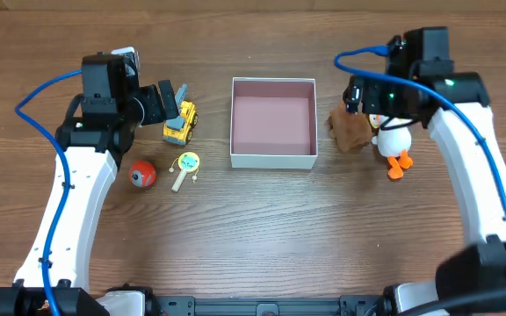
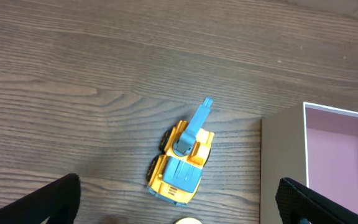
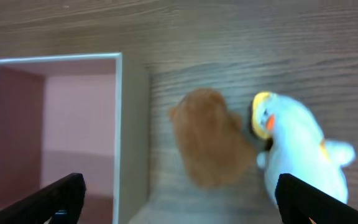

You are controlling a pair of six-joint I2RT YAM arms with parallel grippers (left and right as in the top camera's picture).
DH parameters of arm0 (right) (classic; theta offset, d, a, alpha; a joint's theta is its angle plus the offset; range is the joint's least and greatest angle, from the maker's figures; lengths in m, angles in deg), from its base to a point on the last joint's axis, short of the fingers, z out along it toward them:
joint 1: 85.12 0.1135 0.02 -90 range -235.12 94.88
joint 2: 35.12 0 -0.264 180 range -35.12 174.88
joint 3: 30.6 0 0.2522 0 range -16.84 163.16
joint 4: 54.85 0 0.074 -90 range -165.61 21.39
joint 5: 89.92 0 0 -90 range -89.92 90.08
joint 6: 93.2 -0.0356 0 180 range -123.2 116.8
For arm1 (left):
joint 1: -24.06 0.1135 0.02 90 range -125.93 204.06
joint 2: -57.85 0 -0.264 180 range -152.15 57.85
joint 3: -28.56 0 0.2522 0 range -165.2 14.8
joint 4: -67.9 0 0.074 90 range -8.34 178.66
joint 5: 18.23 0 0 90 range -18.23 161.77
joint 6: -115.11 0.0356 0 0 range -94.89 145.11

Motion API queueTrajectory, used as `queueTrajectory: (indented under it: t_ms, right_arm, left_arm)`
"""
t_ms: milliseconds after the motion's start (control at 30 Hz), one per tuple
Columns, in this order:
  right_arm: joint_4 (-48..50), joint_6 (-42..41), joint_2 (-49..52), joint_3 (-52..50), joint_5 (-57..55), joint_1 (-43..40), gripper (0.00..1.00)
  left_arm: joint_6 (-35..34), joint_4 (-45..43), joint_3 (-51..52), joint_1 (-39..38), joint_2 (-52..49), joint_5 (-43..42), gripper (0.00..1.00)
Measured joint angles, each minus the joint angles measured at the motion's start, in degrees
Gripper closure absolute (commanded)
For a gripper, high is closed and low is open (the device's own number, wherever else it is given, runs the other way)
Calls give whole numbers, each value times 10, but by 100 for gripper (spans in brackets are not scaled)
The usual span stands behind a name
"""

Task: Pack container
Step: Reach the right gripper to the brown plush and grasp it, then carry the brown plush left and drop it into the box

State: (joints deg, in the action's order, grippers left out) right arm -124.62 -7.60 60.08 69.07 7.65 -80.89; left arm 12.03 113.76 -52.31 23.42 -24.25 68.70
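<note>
1. Left claw (image 2: 178,182) hangs wide open and empty over a yellow digger toy (image 2: 182,158). The right claw (image 3: 180,180), equally spread and empty, hangs over a brown plush (image 3: 210,146) beside a white duck (image 3: 297,155).
2. The container (image 1: 273,160) sits mid-tabletop (image 1: 253,237) between the arms, upright, with nothing in it.
3. It looks like light, thin cardboard, likely to slide if nudged and to buckle if squeezed hard.
4. To steady it, pinching one wall at mid-length, one finger inside and one outside, seems safest. Toys are better lowered in from above.
</note>
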Motion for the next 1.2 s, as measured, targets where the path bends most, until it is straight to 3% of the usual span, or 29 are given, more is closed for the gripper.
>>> queueTrajectory:
  t_ms: [267, 533, 633, 733, 900, 1000, 1200]
  right_arm:
    - [33, 0, 96, 1, -15, -1, 0]
    - [24, -16, 185, 0, -18, -1, 11]
    - [31, -23, 197, -2, -17, 1, 28]
    - [41, -26, 202, -4, -16, 4, 67]
    - [45, -28, 205, -4, -14, 7, 75]
    - [43, -29, 205, -3, -14, 7, 96]
    - [-65, -29, 205, 63, -19, 7, 96]
  left_arm:
    - [0, 4, 0, 0, 0, -2, 0]
    - [0, 12, 0, 0, 0, -2, 0]
    - [0, 12, 0, 0, 0, -2, 0]
    - [0, 12, 0, 0, 0, -2, 0]
    - [0, 12, 0, 0, 0, -2, 0]
    - [0, 12, 0, 0, 0, -2, 0]
    - [0, 12, 0, 0, 0, -4, 0]
